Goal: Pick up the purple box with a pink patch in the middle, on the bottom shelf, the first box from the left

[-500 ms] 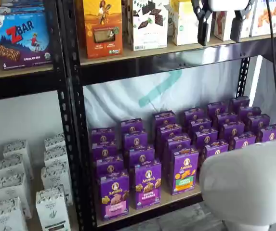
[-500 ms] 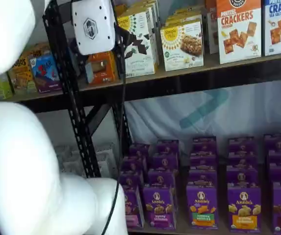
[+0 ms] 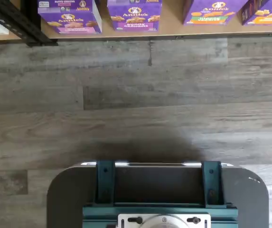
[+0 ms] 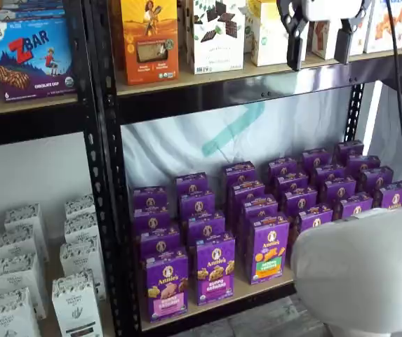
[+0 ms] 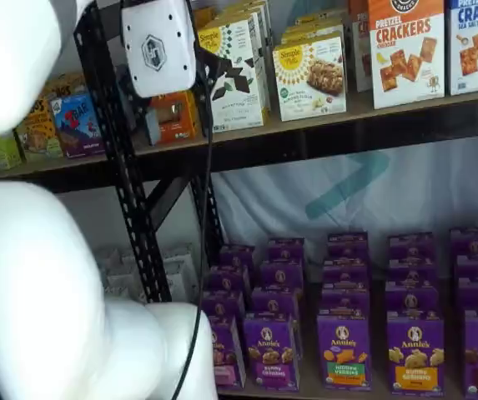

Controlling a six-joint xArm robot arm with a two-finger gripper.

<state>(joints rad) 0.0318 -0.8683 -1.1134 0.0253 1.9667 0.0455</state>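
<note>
Bottom shelf carried rows of purple cartons; the purple box stood at its front edge, hard by the rack post; gripper hung well above it, fingers spread wide, empty.

The purple box is made of printed cardboard with a slight sheen. The bottom shelf is formed of light matt wood, edged in black painted metal. The floor is finished in grey, grained wood-look planks.
</note>
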